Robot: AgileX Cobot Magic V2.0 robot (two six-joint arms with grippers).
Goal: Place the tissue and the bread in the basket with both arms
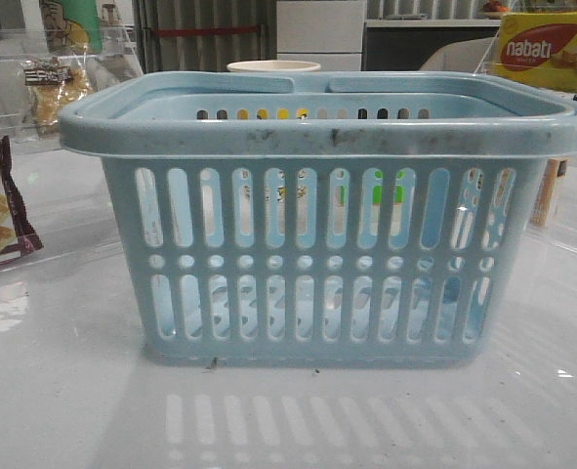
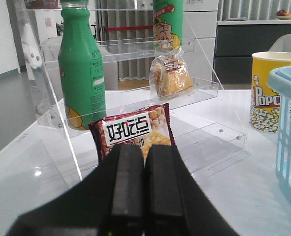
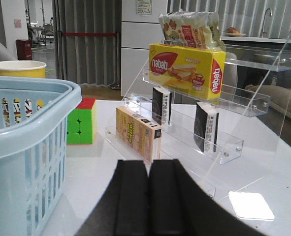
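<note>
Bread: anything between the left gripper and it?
Yes. In the left wrist view the maroon cracker packet stands on the lower clear shelf, directly in line between the shut left gripper and the bread, which sits on the shelf step behind and above it.

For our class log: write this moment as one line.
left tool: shut, empty | right tool: shut, empty | bread: on shelf | basket: centre

Left gripper (image 2: 137,189) and right gripper (image 3: 148,199) both have fingers pressed together, holding nothing
</note>
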